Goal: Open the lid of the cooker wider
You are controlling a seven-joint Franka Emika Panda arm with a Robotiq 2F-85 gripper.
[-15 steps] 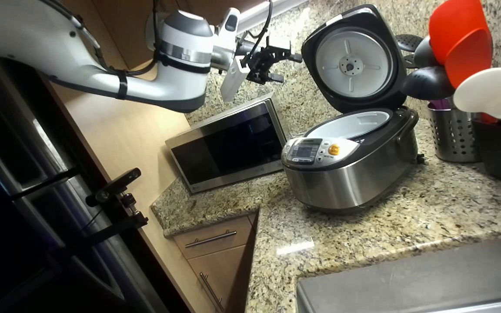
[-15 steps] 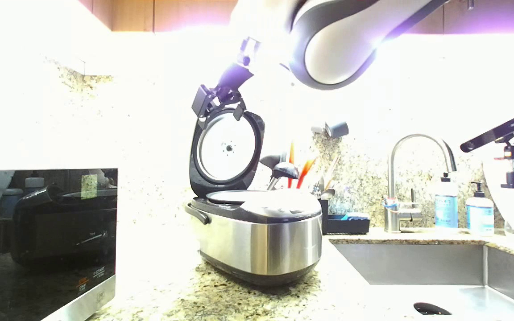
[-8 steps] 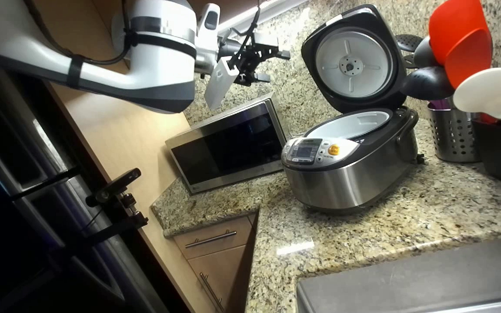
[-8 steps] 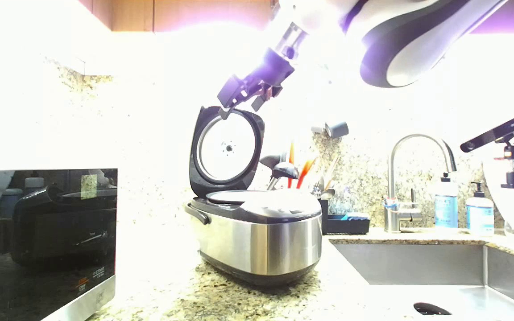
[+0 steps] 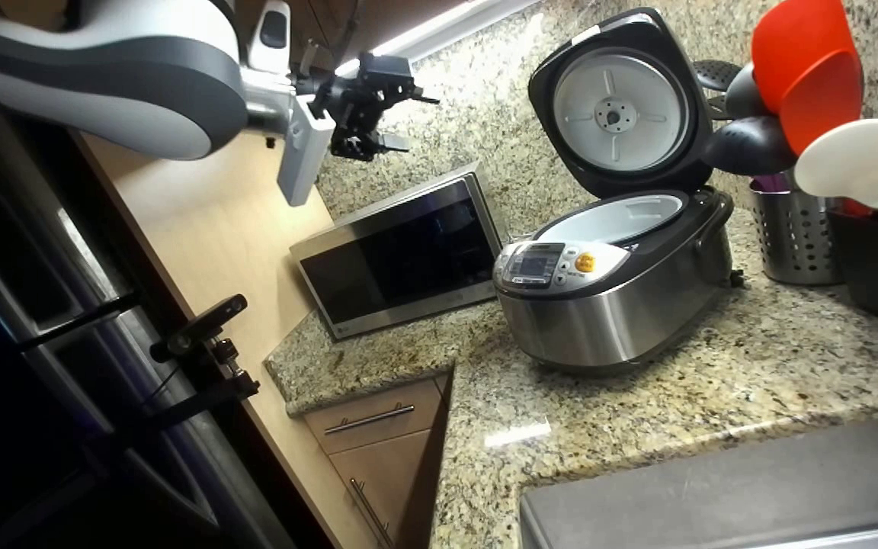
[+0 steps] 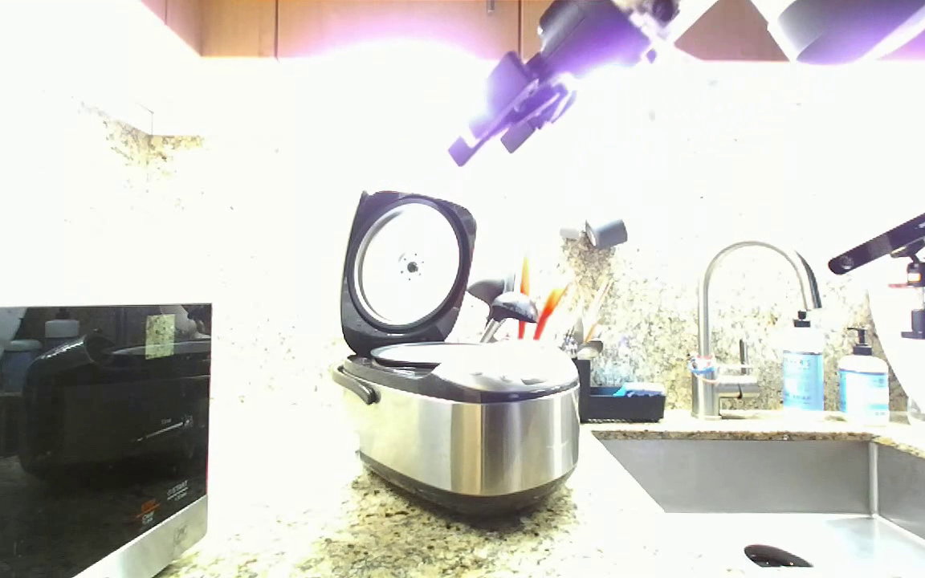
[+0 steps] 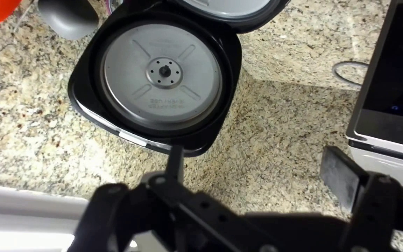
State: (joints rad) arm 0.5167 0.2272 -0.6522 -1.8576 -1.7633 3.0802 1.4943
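Note:
The lid stands raised on its hinge, black with a grey round inner plate, in both exterior views [image 5: 614,145] [image 6: 408,277]. It also shows in the wrist view [image 7: 164,101], left of centre. The silver cooker [image 5: 607,328] sits on the counter and also shows in an exterior view [image 6: 470,433]. Only part of the cooker [image 7: 257,21] shows at the top of the wrist view. My gripper [image 5: 410,122] is open and empty, clear of the lid. It is above the lid in an exterior view [image 6: 486,146]. Its spread fingers show in the wrist view [image 7: 255,164].
A silver microwave [image 5: 401,255] stands beside the cooker. A perforated utensil holder [image 5: 797,236] with red, black and white utensils [image 5: 809,76] stands on the other side. The granite backsplash [image 5: 485,137] is behind the lid. A sink [image 6: 751,478] lies beside the cooker.
My gripper has moved away from the lid, leftward in an exterior view and up and to the right in an exterior view. The lid and cooker have not moved.

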